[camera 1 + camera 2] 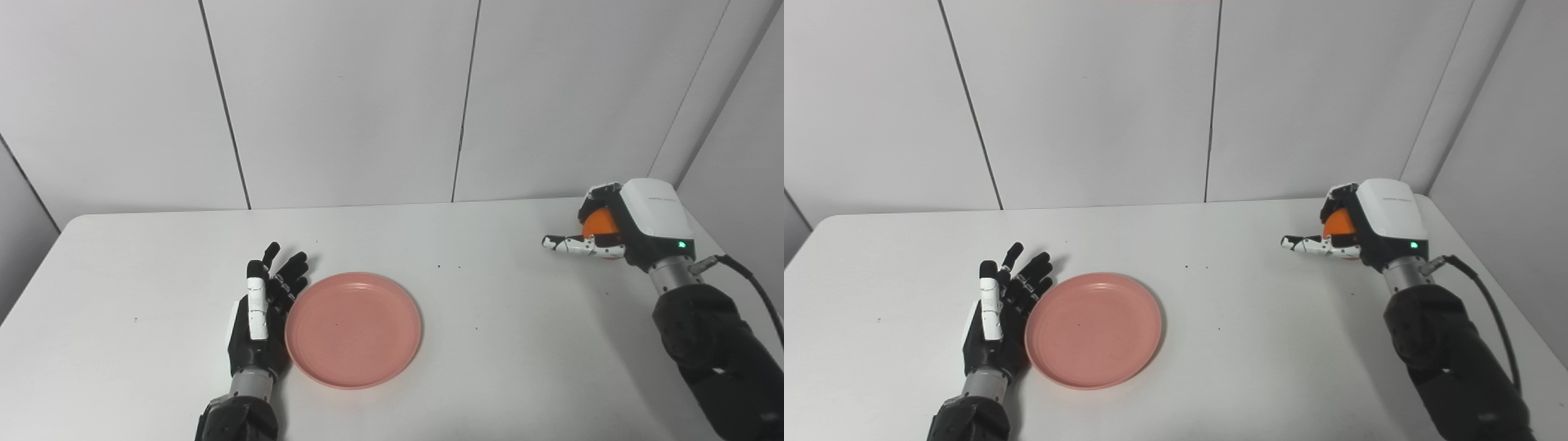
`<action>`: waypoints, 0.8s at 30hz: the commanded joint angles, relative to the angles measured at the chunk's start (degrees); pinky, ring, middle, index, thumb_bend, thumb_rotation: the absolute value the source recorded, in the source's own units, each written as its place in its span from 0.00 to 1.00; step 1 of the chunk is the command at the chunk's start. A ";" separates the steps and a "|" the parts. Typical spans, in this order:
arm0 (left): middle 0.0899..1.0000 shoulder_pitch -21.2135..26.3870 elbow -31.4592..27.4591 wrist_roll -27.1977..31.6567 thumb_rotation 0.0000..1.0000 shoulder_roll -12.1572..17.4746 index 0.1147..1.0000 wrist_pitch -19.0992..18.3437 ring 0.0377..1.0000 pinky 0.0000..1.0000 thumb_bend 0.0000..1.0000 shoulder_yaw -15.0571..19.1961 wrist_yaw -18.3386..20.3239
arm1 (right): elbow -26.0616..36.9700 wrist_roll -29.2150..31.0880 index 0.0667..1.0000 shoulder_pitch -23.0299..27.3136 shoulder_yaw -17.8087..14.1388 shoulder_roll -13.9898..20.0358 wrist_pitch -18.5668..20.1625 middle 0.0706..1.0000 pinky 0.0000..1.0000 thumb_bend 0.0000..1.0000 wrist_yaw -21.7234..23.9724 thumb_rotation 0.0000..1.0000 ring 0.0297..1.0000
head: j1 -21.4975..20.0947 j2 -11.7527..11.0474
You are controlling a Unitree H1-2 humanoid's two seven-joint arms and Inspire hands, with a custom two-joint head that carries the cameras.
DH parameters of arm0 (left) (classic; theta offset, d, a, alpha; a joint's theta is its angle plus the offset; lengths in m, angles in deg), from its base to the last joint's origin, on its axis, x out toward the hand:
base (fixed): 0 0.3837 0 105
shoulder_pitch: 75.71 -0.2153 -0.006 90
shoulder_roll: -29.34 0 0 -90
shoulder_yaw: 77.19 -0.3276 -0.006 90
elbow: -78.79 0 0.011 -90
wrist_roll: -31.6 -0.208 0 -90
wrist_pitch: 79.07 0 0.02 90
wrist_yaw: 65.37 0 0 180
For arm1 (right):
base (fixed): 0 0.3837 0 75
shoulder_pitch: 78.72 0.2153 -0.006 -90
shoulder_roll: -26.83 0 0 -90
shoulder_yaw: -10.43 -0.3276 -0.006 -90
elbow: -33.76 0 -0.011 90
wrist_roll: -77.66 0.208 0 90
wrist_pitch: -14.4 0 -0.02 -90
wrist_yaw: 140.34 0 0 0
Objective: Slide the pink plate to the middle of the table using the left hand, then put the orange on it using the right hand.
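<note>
White wall panels stand behind a white tabletop (490,343) that carries little besides a few dark specks. The plate (353,329) lies flat near the middle, slightly toward the front edge. The left hand (260,312) rests beside its left rim, fingers (288,275) spread and holding nothing, touching or nearly touching the rim. Near the back right corner, the right hand (618,229) has its fingers curled around the orange (597,223), one finger pointing out straight; whether the fruit is lifted I cannot tell. The orange looks firm, round and light, apt to roll, so an enclosing grip suits it. The plate seems stiff, smooth and light, and should slide easily. Nothing stands between orange and plate.
</note>
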 commanded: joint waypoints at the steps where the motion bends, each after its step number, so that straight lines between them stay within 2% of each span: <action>1: 0.77 -0.37 1.44 -0.57 0.87 -0.73 0.90 -1.49 0.85 0.88 0.93 -0.26 -0.97 | 3.40 -0.49 0.21 3.56 -0.96 1.97 -2.07 0.18 0.13 0.84 -0.61 0.76 0.15 | 0.30 -0.02; 11: 0.77 -0.38 1.52 -1.48 0.87 -1.68 0.90 -1.08 0.85 0.86 0.92 -0.29 -1.39 | 9.04 -0.43 0.23 6.18 1.53 -1.26 -3.34 0.20 0.14 0.86 1.50 0.79 0.16 | 2.53 -0.04; 15: 0.77 -0.45 1.37 -1.87 0.87 -2.21 0.90 -1.02 0.84 0.86 0.92 -0.45 -1.74 | 9.90 -0.18 0.24 7.37 2.88 -3.59 -3.79 0.21 0.14 0.85 2.91 0.76 0.16 | 3.62 -0.30; 18: 0.77 -0.47 1.54 -1.95 0.87 -2.55 0.90 -0.77 0.83 0.86 0.90 -0.42 -1.75 | 10.53 -0.54 0.25 8.25 3.62 -5.52 -2.73 0.22 0.15 0.87 4.36 0.78 0.17 | 4.10 -0.42; 21: 0.77 -0.36 2.07 -2.25 0.86 -3.01 0.89 -0.28 0.83 0.85 0.90 -0.33 -2.15 | 10.54 -0.15 0.25 9.51 4.24 -7.61 -3.13 0.22 0.16 0.87 4.99 0.76 0.18 | 5.07 -0.66; 24: 0.75 -0.16 2.84 -2.58 0.85 -3.46 0.87 0.24 0.82 0.84 0.92 -0.17 -2.56 | 10.23 -0.71 0.23 10.64 5.20 -9.35 -3.56 0.20 0.15 0.89 5.22 0.79 0.17 | 6.33 -1.14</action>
